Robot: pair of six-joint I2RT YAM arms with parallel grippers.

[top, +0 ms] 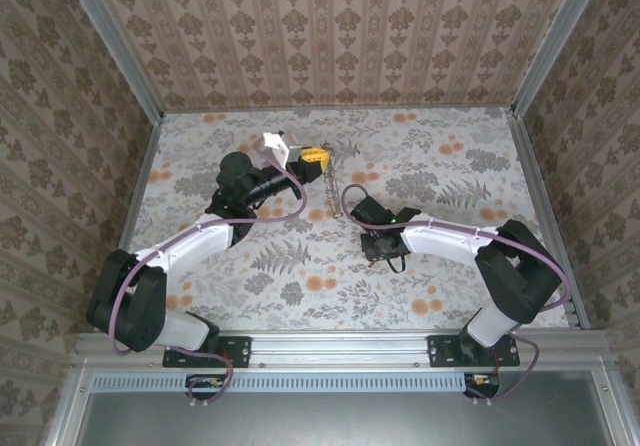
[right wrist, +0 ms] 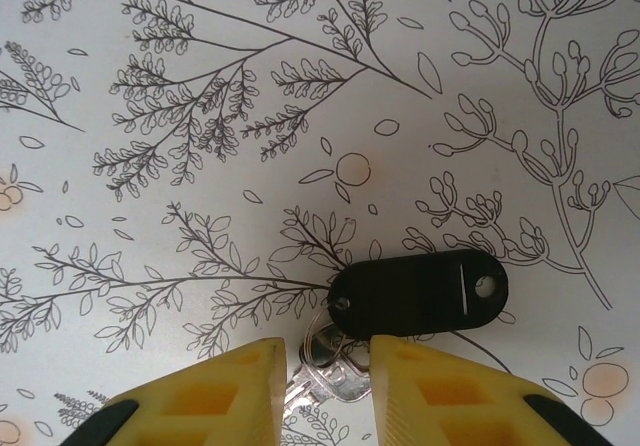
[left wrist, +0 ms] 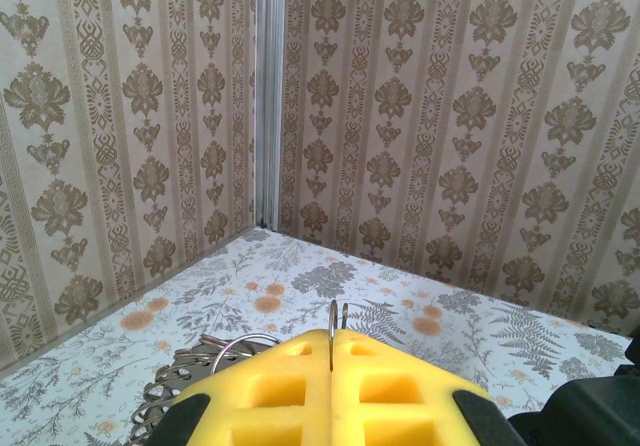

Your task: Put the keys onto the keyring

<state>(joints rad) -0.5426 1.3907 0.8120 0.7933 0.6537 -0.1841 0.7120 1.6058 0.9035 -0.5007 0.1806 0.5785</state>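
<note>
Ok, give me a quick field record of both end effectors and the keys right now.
left end effector: shut on a thin silver metal ring, seen edge-on
silvery metal link chain: low, left of that end effector
small bunch of silver keys with black oblong fob: flat on the floral table
right end effector: open, straddling the keys, fob lying beyond them
key contact: cannot tell
keys on ring: not yet

Keys: silver, with a black fob. Keyring: silvery. Right gripper pads yellow. Table: white, grey ferns, orange blossoms.
</note>
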